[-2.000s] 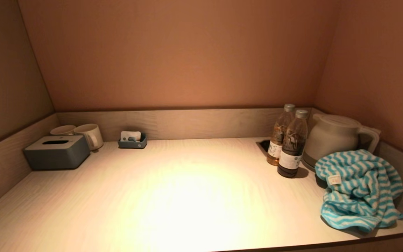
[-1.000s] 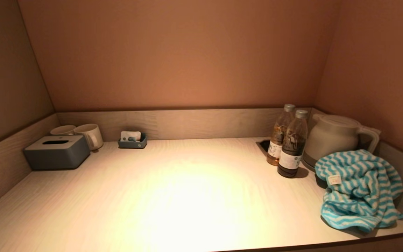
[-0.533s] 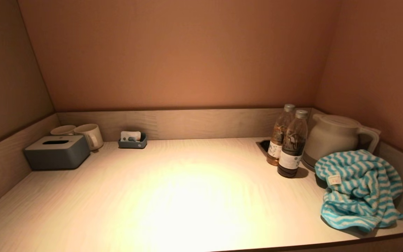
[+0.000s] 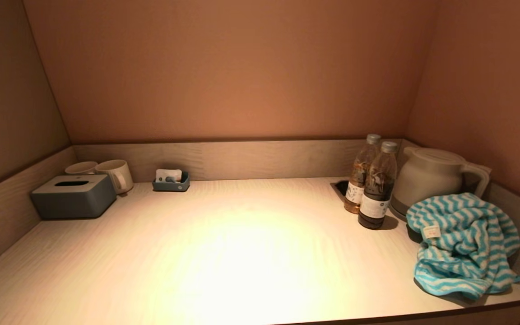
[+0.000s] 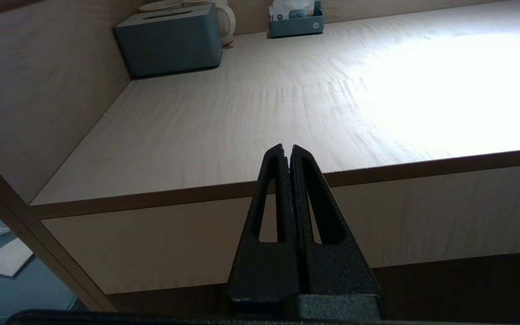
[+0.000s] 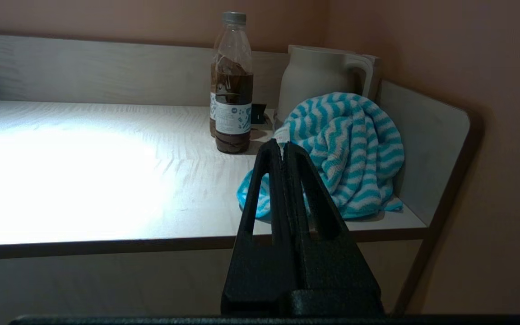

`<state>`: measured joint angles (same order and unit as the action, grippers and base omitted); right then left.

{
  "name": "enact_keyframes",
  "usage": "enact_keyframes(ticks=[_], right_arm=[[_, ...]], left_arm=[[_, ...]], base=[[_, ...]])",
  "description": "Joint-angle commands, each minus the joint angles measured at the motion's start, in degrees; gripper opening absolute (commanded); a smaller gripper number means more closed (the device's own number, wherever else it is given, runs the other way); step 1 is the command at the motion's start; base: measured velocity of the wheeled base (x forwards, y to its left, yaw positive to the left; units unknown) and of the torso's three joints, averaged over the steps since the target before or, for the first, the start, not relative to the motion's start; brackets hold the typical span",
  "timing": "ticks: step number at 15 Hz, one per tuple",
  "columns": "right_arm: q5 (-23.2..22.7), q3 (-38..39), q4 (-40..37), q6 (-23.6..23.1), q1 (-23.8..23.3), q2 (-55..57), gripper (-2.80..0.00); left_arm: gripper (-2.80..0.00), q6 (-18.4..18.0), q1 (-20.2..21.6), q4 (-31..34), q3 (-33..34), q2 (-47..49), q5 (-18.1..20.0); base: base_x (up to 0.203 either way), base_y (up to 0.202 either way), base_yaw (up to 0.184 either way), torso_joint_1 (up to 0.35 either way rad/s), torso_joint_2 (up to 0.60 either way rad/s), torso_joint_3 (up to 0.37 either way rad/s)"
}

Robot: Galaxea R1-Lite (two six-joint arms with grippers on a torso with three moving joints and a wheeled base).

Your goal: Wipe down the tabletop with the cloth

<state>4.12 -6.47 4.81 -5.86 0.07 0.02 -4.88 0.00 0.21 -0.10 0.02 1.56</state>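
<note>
Pale wood-grain tabletop (image 4: 242, 253) fills a recessed niche with brown walls and a low wooden upstand on three sides, a bright pool of light at its centre.

Nearest, neither arm shows in the head view. Each wrist view shows its gripper below and in front of the table's front edge. The left gripper (image 5: 287, 151) has its fingers pressed together on nothing, facing the lower left part of the surface. The right gripper (image 6: 280, 146) is likewise closed and empty, and its tips line up directly with the cloth (image 4: 463, 243).

That cloth, a crumpled blue-and-white striped towel, lies heaped at the lower right of the head view, close to the front edge and against the right-hand upstand, with a small white tag facing up. It has no clear long axis. It lies straight ahead of the right gripper and above it, well apart from the left one, so the right arm is probably the one to reach up and forward for the grasp.

Farther back, two bottles (image 4: 377, 189) stand just left of the cloth, with a white kettle (image 4: 431, 178) touching or just behind it. At the far left sit a grey tissue box (image 4: 72, 196), two mugs (image 4: 115, 174) and a small blue tray (image 4: 171, 183).
</note>
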Motion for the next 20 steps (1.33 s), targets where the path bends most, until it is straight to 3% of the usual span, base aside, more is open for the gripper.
enact_keyframes(ticks=[1,5,12,20], right_arm=[[-0.1,1.7,6.4,-0.1,0.0,0.0,-2.80],[-0.4,6.2,8.6,-0.2,0.0,0.0,-2.80],[-4.5,6.4,-4.7,1.2,0.0,0.0,-2.80],[-4.5,6.5,-4.8,2.6,0.0,0.0,-2.80]], left_arm=[[-2.80,0.0,0.0,0.1,0.1,0.0,0.0],[-2.80,0.0,0.0,0.1,0.0,0.0,0.0],[-2.80,0.0,0.0,0.1,0.0,0.0,0.0],[-2.80,0.0,0.0,0.1,0.0,0.0,0.0]], base=[[0.000,0.000,0.000,0.000,0.00,0.000],[0.000,0.000,0.000,0.000,0.00,0.000],[0.000,0.000,0.000,0.000,0.00,0.000],[0.000,0.000,0.000,0.000,0.00,0.000]])
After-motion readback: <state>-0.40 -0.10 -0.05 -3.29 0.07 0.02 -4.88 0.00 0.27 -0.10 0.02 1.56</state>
